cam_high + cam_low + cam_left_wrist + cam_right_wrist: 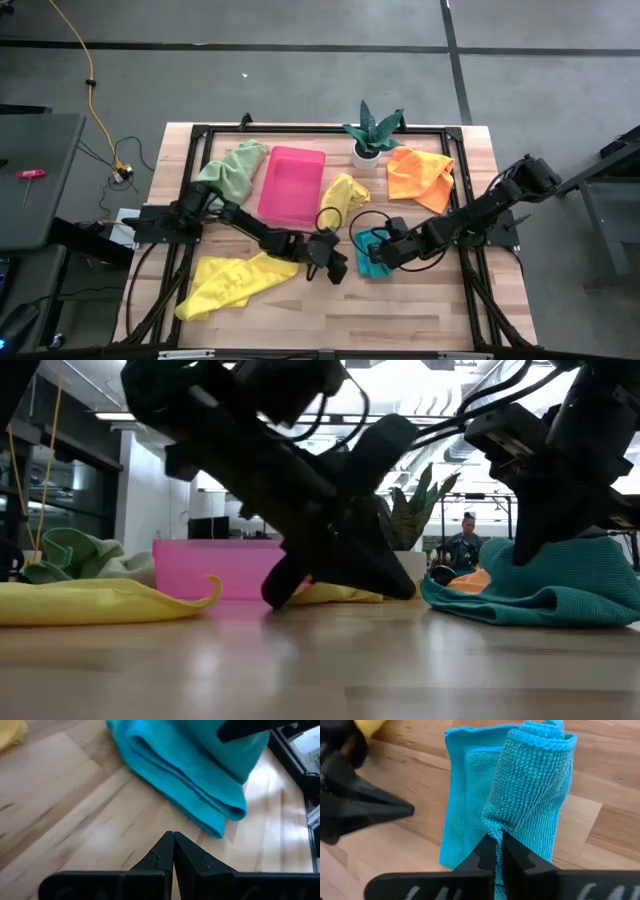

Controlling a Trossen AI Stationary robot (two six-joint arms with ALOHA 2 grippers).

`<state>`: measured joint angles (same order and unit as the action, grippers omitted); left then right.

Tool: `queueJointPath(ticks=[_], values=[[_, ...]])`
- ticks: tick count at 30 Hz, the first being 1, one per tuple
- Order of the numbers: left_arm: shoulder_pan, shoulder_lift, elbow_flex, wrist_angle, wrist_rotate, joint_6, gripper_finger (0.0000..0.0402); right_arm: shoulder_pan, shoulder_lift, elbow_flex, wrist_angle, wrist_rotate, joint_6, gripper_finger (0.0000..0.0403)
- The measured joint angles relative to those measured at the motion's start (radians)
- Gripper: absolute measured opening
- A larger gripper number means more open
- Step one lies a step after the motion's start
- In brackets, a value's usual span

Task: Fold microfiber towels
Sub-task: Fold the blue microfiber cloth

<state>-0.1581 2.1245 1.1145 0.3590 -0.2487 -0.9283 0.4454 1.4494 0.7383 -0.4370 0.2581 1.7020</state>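
While our right fingers (496,851) pinched a fold of the teal towel (520,795), our left fingers (173,851), clenched empty beside it, needed to pin its edge next.

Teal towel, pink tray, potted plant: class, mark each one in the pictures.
teal towel (530,785), right wrist view, on its raised fold
pink tray (291,186), high view, on its floor
potted plant (374,128), high view, on its leaves

Wooden table (440,320), on which five towels (228,281), a pink tray (291,185) and a potted plant (371,131) are laid.
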Motion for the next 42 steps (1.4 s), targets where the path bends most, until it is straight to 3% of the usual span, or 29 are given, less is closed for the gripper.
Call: queueJointPath(ticks=[7,24,28,34,38,42], values=[[-0.009,0.062,0.112,-0.085,-0.029,0.064,0.0,0.0,0.0,0.0,0.023,0.012,0.028,0.0],[-0.006,0.074,0.121,-0.067,-0.04,0.082,0.0,-0.023,0.012,-0.001,0.153,0.024,0.017,0.0005],[-0.006,0.075,0.121,-0.067,-0.042,0.094,0.0,-0.026,0.037,-0.001,0.257,0.023,-0.007,0.0042],[-0.006,0.075,0.121,-0.073,-0.037,0.096,0.0,-0.027,0.095,-0.001,0.387,0.007,-0.009,0.0134],[-0.006,0.075,0.121,-0.081,-0.023,0.116,0.0,-0.027,0.082,-0.001,0.372,0.001,-0.022,0.0176],[-0.008,0.07,0.121,-0.102,-0.007,0.146,0.0,-0.027,0.024,-0.001,0.302,0.008,-0.074,0.0187]])
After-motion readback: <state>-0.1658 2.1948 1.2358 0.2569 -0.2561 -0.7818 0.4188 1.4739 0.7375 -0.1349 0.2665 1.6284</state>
